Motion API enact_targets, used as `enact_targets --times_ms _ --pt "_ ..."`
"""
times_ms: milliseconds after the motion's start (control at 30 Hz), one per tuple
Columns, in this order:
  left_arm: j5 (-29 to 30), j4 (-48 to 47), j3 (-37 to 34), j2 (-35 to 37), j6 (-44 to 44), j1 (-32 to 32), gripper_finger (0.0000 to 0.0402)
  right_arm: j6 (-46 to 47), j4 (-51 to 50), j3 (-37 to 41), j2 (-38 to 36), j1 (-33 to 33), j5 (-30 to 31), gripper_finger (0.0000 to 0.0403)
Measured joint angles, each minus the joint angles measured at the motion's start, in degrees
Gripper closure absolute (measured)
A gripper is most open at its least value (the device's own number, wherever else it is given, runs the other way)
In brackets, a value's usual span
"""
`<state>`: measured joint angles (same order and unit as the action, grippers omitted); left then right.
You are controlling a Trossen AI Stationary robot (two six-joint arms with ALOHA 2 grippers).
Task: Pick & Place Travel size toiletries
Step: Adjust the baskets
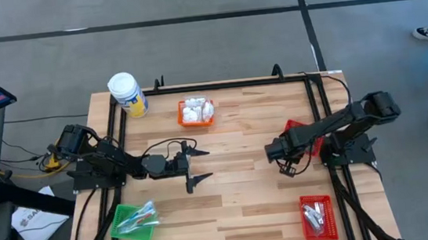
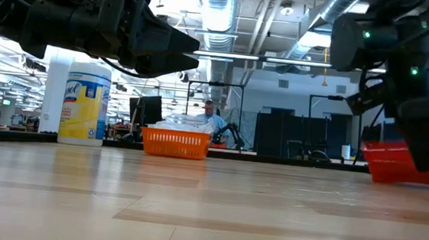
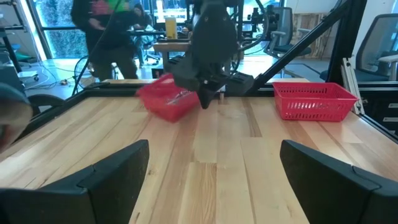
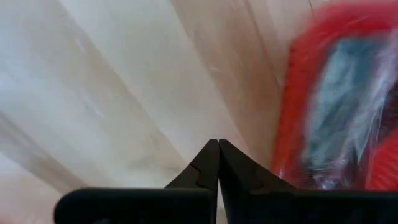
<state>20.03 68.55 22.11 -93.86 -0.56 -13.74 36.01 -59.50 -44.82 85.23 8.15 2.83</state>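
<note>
The toiletries lie sorted in mesh baskets. White lumpy packets [image 1: 196,111] fill the orange basket [image 1: 183,121] at the far middle. Clear-wrapped sticks [image 1: 139,218] lie in the green basket [image 1: 120,226] at the near left. Silvery sachets [image 1: 314,213] lie in a red basket [image 1: 328,228] at the near right. My left gripper [image 1: 201,165] hovers open over the bare table middle, pointing right. My right gripper [image 4: 218,143] is shut and points down at the wood, just beside a second red basket [image 4: 298,93] holding clear-wrapped items [image 4: 348,93].
The big white-lidded, yellow-labelled jar [image 1: 127,94] stands at the far left corner. A black frame rail [image 1: 226,82] runs along the table's edges. The second red basket [image 1: 300,130] sits partly under the right arm. Bare wood [image 1: 238,204] lies between the arms. People show in the room behind.
</note>
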Motion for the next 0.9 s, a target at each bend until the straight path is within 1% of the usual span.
enact_targets --times_ms 300,533,900 --pt "-0.04 0.0 0.0 0.0 0.0 0.0 0.0046 -1.82 -0.19 -3.64 -2.08 -0.07 0.9 0.0402" --pt "-0.07 0.0 0.0 0.0 0.02 0.0 0.0046 -2.19 -1.36 -3.87 -1.03 -0.88 2.4 0.0403" --pt "-0.13 -0.07 0.0 0.0 0.57 0.0 0.0046 -4.36 -1.57 -3.84 -0.44 -7.01 7.78 0.0403"
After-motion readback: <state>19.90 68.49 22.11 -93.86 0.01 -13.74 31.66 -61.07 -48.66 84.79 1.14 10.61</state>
